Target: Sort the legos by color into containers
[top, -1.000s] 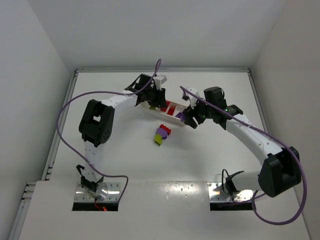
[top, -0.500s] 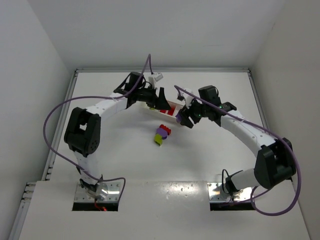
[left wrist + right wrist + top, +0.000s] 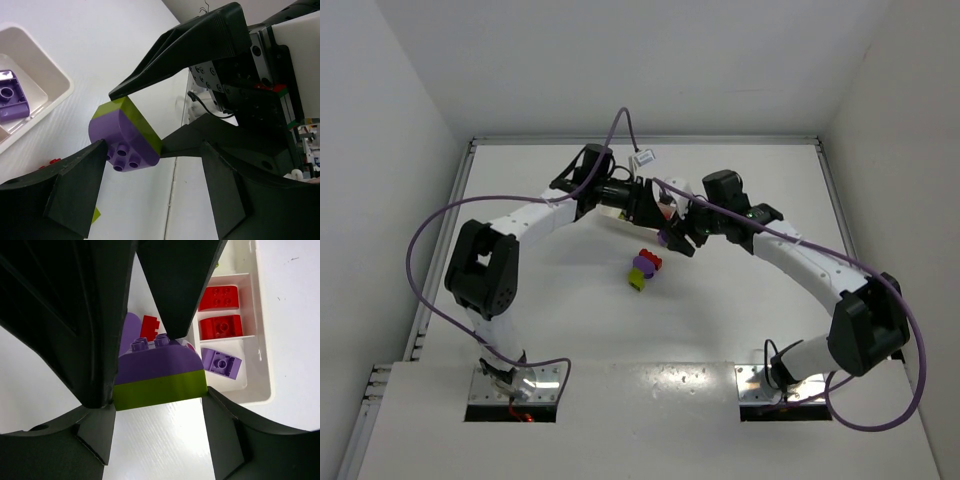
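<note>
Starting from the left, my left gripper [image 3: 154,146] stands wide open. Its fingers are on both sides of the purple and yellow-green lego [image 3: 125,136] but have not closed on it (whether one finger touches the purple half, I cannot tell). My right gripper [image 3: 159,392] is closed on this lego at its two ends and holds it. Some loose legos [image 3: 642,268] lie on the table [image 3: 740,300] close by. Further right is the white tray [image 3: 264,340], with two red legos [image 3: 220,327] in its middle compartment and one purple lego [image 3: 221,362] in the end compartment.
</note>
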